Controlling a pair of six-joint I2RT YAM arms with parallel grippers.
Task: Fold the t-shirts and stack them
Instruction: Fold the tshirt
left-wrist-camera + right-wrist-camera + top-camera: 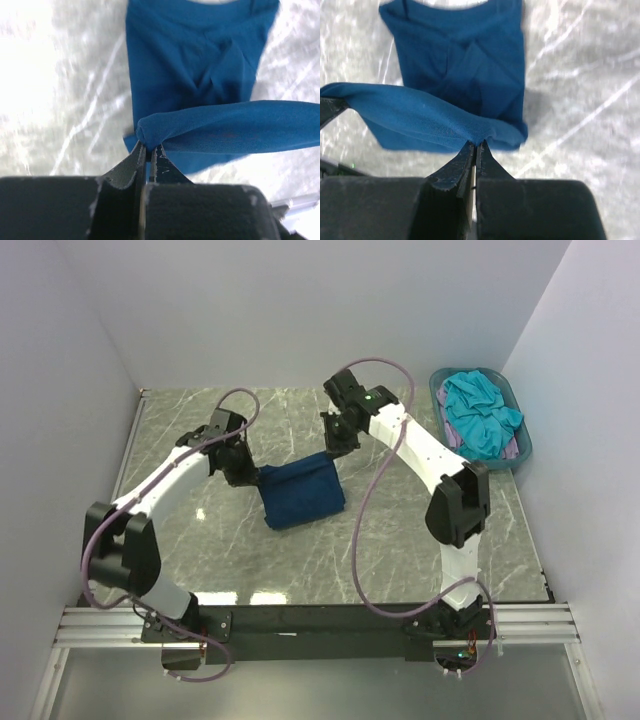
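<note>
Top external: shows navy tee (pixel 302 495) at frame centre on table (pixel 300 570), narrowed to a compact block. Puts left gripper (pixel 243 472) at its left edge and right gripper (pixel 338 445) at its upper right corner. Shows basket (pixel 438 390) at upper right, with turquoise tee (pixel 480 415) heaped inside and a sliver of lilac tee (pixel 512 450) at its lower right edge, both unfolded. No stack anywhere on the table yet.

Left wrist: jaws pressed together at lower centre, pinching a bunched corner of the navy tee (pixel 190 60). Lifted edge stretched as a taut band out to the right of frame. Rest of the cloth flat on the table in the upper half, sleeves turned in over the middle.

Right wrist: jaws likewise closed at lower centre, clamped on the other corner. Same band running off to the left of frame, with the folded body flat in the upper half.

Judged from all three: midway through folding the first tee, sleeves in, the end-over-end fold probably in hand. Left to do: laying that fold down, then two more tees to fetch, fold and stack.
</note>
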